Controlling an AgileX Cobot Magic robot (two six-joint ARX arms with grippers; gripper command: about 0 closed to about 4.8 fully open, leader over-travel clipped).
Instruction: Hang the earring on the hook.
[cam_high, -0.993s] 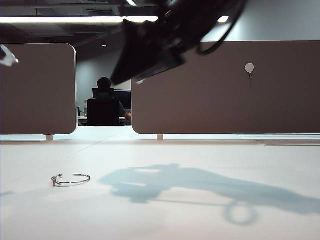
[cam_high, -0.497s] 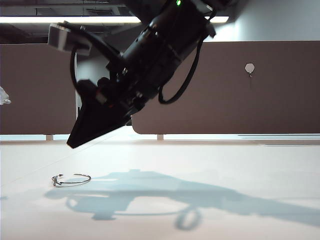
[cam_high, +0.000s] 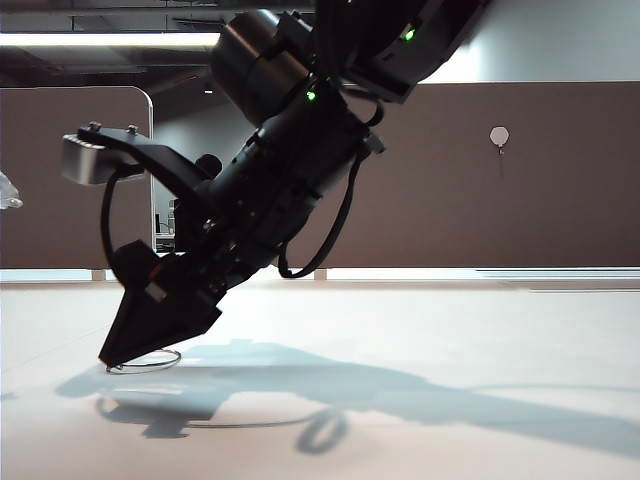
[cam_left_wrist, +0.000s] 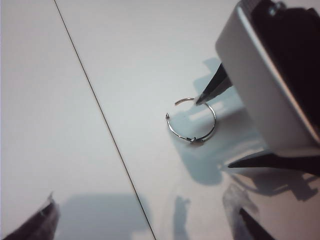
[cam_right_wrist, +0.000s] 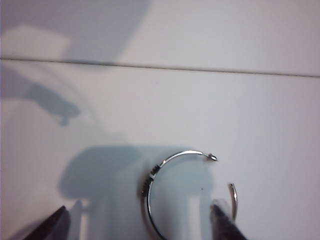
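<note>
The right end effector (cam_high: 112, 355) has swung down over the earring (cam_right_wrist: 172, 192) on the tabletop (cam_high: 450, 320), fingers apart around it; the left end effector (cam_left_wrist: 145, 225) is open, clear. Hook (cam_high: 499, 137) awaits.

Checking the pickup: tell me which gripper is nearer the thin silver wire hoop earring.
Right. The right gripper is open, fingertips straddling the thin silver wire hoop earring on the white table. The left gripper is open, higher, off to the side.

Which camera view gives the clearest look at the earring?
The right wrist view: the earring fills much of the frame, its open gap plain, between the right tool's open tips. The left wrist view shows it whole but small. The exterior view shows only a thin arc beneath the right tool.
</note>
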